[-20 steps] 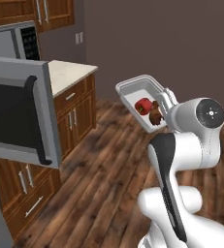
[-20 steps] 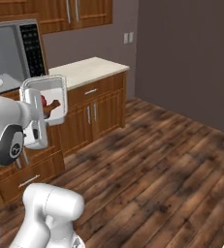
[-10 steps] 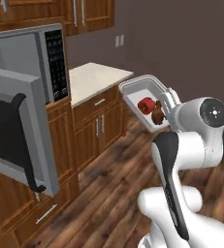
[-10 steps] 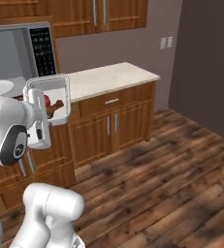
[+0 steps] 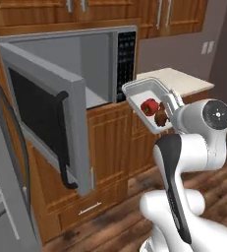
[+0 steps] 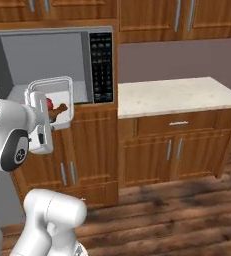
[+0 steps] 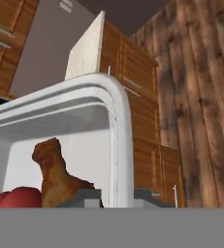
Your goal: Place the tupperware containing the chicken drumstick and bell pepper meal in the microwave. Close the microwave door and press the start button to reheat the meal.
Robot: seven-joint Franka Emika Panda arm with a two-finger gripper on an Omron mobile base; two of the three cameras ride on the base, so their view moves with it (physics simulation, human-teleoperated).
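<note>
In the hand view the tupperware [image 7: 114, 145] runs off the left edge, and the pepper [image 7: 14, 198] is cut by the grey band below. In the right base view the arm hides the tupperware's near rim [image 6: 62, 89] and the hand's fingers; the microwave [image 6: 47, 50] runs off the left edge. The keypad [image 5: 126, 56] labels are too small to read.

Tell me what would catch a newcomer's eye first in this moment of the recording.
The microwave, built in among wooden cabinets, stands with the microwave door swung wide open toward the camera. Just right of the opening, the end effector holds the tupperware up in the air by its rim, tilted, with the red bell pepper and brown chicken drumstick lying inside. To the right lies a pale countertop.
</note>
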